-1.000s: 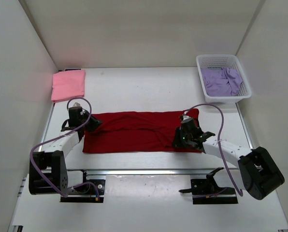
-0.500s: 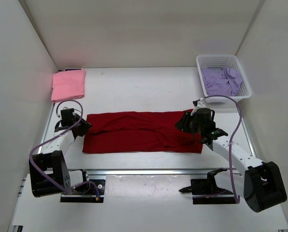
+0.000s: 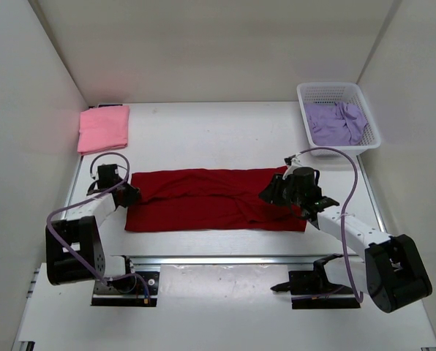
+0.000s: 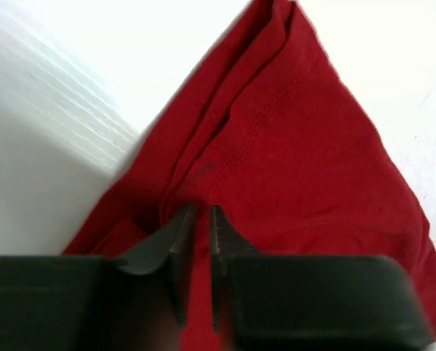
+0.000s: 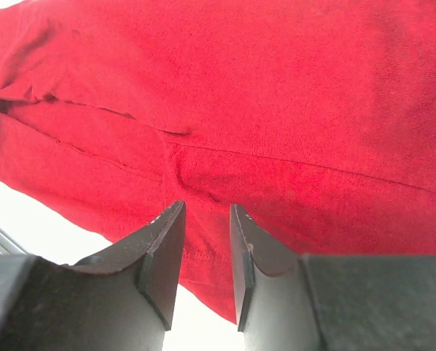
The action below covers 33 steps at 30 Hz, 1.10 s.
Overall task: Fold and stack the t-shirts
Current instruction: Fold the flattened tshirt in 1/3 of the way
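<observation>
- Both arms have shifted in the last second: my right gripper [image 5: 205, 210] has left the near right corner of the dark red shirt [image 3: 211, 199] for a spot farther back on that end. My left gripper [image 4: 197, 213] has slid out to the shirt's left edge.
- For a clean fold, I judge each end needs catching through every layer at matching corners, then lifting level.
- The shirt lies as a long band across the table [image 3: 203, 139], between the two grippers.
- Right jaws stand apart, nothing in them, cloth just beneath.
- Left jaws are almost together over the bunched left edge; whether they pinch a fold I cannot tell.
</observation>
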Motion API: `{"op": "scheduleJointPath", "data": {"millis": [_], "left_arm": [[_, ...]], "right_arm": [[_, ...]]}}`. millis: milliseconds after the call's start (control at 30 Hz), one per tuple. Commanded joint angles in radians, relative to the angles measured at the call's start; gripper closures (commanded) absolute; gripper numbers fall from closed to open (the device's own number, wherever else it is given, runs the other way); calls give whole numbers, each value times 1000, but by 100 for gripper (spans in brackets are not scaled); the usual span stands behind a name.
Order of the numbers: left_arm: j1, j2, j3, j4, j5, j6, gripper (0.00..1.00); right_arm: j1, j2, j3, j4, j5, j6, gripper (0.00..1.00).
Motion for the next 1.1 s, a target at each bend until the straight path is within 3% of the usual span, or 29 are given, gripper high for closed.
{"op": "scheduleJointPath", "data": {"millis": [0, 133, 167, 233, 333, 367, 700, 1067], "left_arm": [[-6, 24, 19, 41, 28, -7, 82], [-7, 19, 21, 22, 30, 3, 85], [-6, 16, 18, 25, 22, 6, 90], [5, 6, 12, 19, 31, 4, 85], [7, -25, 35, 2, 1, 24, 67], [7, -42, 42, -6, -18, 21, 65], [-16, -89, 4, -68, -98, 30, 71], [-56, -42, -5, -75, -113, 38, 70]], "right_arm": [[9, 4, -3, 67, 0, -14, 71], [-37, 6, -12, 75, -14, -2, 70], [-41, 4, -15, 86, -18, 6, 70], [-46, 4, -9, 84, -24, 1, 70], [-18, 18, -4, 84, -17, -4, 70], [-23, 21, -4, 87, -21, 1, 70], [-14, 14, -15, 96, -21, 3, 70], [-3, 30, -16, 101, -32, -4, 70]]}}
